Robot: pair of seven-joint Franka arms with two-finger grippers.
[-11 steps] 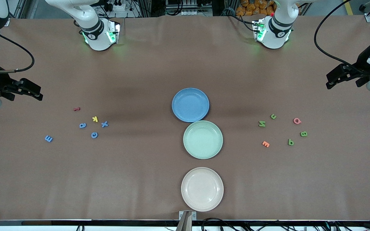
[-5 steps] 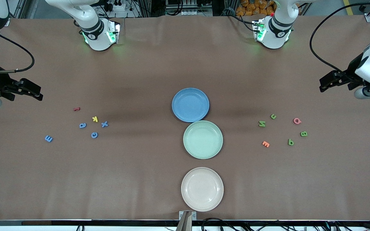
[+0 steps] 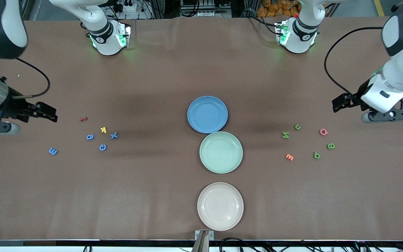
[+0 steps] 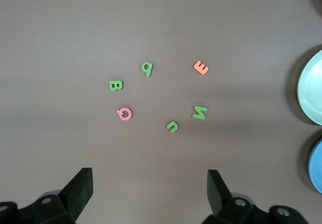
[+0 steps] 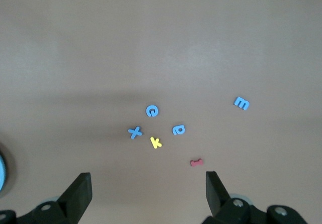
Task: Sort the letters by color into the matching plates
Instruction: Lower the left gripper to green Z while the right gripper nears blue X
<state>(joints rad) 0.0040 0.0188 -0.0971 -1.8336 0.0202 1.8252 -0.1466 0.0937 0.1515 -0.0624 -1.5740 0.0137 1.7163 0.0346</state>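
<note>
Left gripper point(image 3: 336, 105) spread wide above green letters point(image 3: 307, 141) at frame right, right gripper point(image 3: 51, 115) spread wide beside blue letters point(image 3: 91, 141) at frame left, blue plate point(image 3: 207, 114) touching green plate point(image 3: 221, 152) at centre.

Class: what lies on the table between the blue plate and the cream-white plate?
The green plate, touching or nearly touching the blue plate and apart from the cream-white plate, in the front view.

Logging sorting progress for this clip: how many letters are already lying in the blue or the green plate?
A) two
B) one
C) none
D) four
C: the blue plate and green plate hold nothing; all four blue letters and four green letters lie on the table.
</note>
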